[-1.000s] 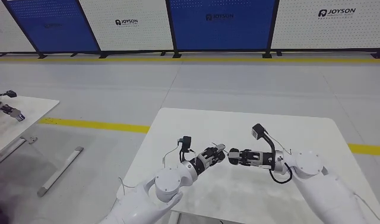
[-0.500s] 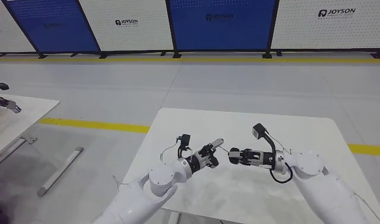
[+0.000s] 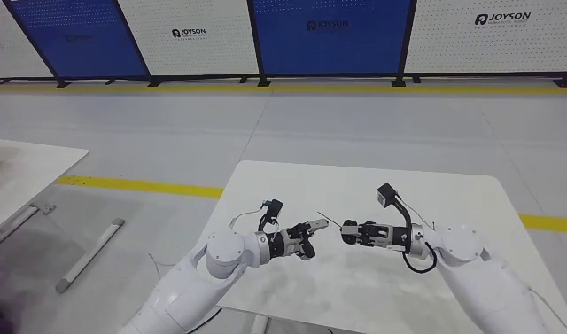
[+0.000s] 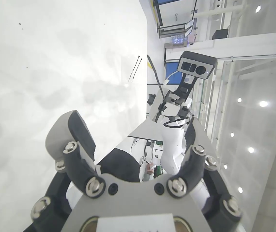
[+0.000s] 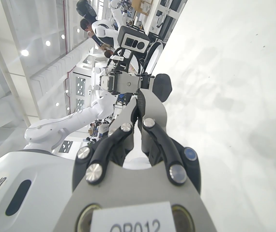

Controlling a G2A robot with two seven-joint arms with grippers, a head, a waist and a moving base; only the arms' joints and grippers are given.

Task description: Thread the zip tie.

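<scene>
R arm: the right gripper (image 3: 345, 231) sits over the middle of the white rectangular table (image 3: 372, 179). Its claw is pinched tight on a thin black plastic zip tie (image 4: 155, 76). In the right wrist view its fingers (image 5: 150, 107) meet w/ no gap between them. The strap sticks out free past the fingertips, slanting toward approx 10 o'clock in the top view, w/ its far end up in the air above the tabletop.

L arm: the left gripper (image 3: 314, 231) is at 9 o'clock of the right one, just beside it, the two facing tip to tip. Its claw is spread wide, w/ nothing between the black-padded fingers (image 4: 82, 131) (whether the strap's free end touches the claw, I can't tell from above).

Also on the table: two more thin black zip ties (image 4: 135, 69) lie flat side by side near an edge, apart from both claws.
</scene>
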